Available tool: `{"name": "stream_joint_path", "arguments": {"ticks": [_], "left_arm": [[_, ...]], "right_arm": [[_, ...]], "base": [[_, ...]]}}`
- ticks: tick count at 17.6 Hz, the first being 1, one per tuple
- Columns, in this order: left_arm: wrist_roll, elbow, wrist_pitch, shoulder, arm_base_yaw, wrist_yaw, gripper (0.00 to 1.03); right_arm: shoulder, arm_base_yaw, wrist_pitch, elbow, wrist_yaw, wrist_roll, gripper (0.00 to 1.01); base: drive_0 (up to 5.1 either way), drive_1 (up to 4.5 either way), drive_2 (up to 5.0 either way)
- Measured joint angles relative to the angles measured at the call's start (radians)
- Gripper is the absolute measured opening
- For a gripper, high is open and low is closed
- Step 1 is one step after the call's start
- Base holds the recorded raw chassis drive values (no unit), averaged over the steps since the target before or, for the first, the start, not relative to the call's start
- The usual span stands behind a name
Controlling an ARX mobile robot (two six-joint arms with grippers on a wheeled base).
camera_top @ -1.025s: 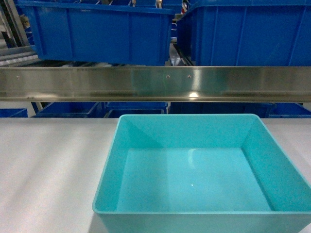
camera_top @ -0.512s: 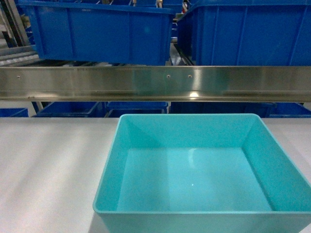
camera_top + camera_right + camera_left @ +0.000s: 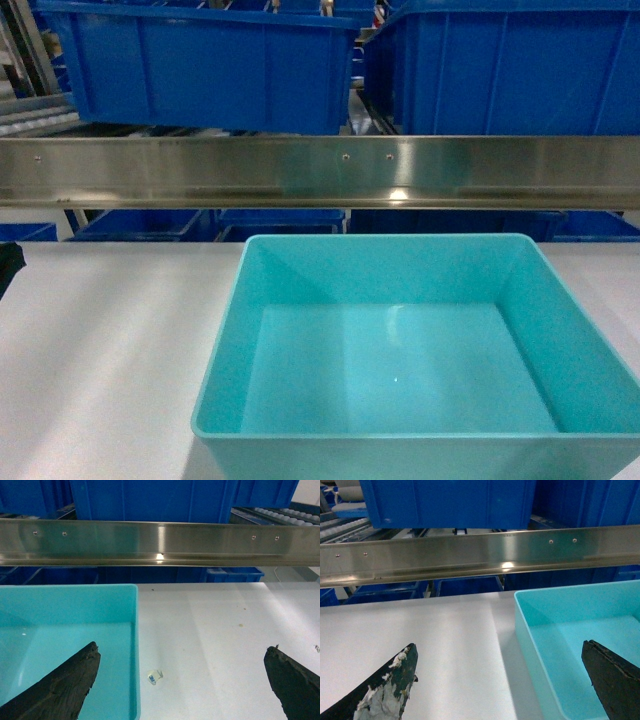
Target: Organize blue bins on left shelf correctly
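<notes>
Sitting on the flat white tabletop (image 3: 100, 350) in front of you is the light turquoise-cyan rectangular plastic tub (image 3: 400, 370), open side up, its far wall just short of the brushed stainless-steel rail (image 3: 320, 170) of the shelf rack. From the head view it fills the 5 o'clock part of the scene, and the dark royal-blue ribbed bins (image 3: 210, 65) stand on the shelf level above that rail, at 11 and 1 o'clock. Your left gripper (image 3: 500, 680) hangs with its jaws spread wide: one worn black fingertip (image 3: 395, 680) is over bare tabletop at 7 o'clock, the other is over the tub's interior at 5 o'clock, so the tub's left wall lies between them. Your right gripper (image 3: 185, 685) is spread just as wide, straddling the tub's right wall, with one finger over the tub floor and the other over the table. Neither gripper holds anything. A small scrap of white paper (image 3: 154, 676) lies on the table just beside the tub's right wall.
</notes>
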Motion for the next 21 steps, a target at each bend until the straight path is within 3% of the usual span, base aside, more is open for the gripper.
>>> {"name": "stream_joint_path", "arguments": {"ticks": [1, 3, 4, 6, 9, 12, 15, 17, 19, 21], "left_arm": [[0.000, 0.000, 0.000, 0.001, 0.000, 0.000, 0.98], [-0.014, 0.020, 0.098, 0.089, -0.031, -0.045, 0.98], [-0.026, 0.082, 0.173, 0.213, -0.053, -0.053, 0.98], [-0.069, 0.163, 0.130, 0.380, -0.084, -0.047, 0.98], [-0.101, 0.248, 0.062, 0.477, -0.102, -0.068, 0.98], [-0.092, 0.277, 0.050, 0.517, -0.108, -0.106, 0.98], [-0.092, 0.277, 0.052, 0.517, -0.108, -0.107, 0.98], [-0.092, 0.278, 0.050, 0.517, -0.108, -0.107, 0.98], [-0.139, 0.332, 0.008, 0.586, -0.111, -0.103, 0.98], [-0.188, 0.379, -0.019, 0.646, -0.128, -0.095, 0.98]], "right_arm": [[0.000, -0.002, 0.000, 0.000, -0.001, 0.004, 0.98], [0.127, -0.099, 0.102, 0.037, -0.107, 0.027, 0.98], [0.213, -0.097, 0.083, 0.093, -0.113, 0.041, 0.98], [0.328, -0.024, 0.018, 0.191, -0.126, 0.050, 0.98], [0.423, 0.020, -0.071, 0.286, -0.148, 0.111, 0.98], [0.449, 0.019, -0.085, 0.296, -0.151, 0.145, 0.98], [0.448, 0.019, -0.085, 0.296, -0.151, 0.148, 0.98], [0.485, 0.008, -0.055, 0.296, -0.139, 0.192, 0.98], [0.579, 0.000, -0.085, 0.311, -0.150, 0.234, 0.98], [0.631, 0.007, -0.083, 0.339, -0.144, 0.253, 0.98]], "base": [[0.0, 0.00, 0.0], [0.0, 0.00, 0.0], [0.0, 0.00, 0.0], [0.0, 0.00, 0.0], [0.0, 0.00, 0.0], [0.0, 0.00, 0.0], [0.0, 0.00, 0.0], [0.0, 0.00, 0.0], [0.0, 0.00, 0.0], [0.0, 0.00, 0.0]]}}
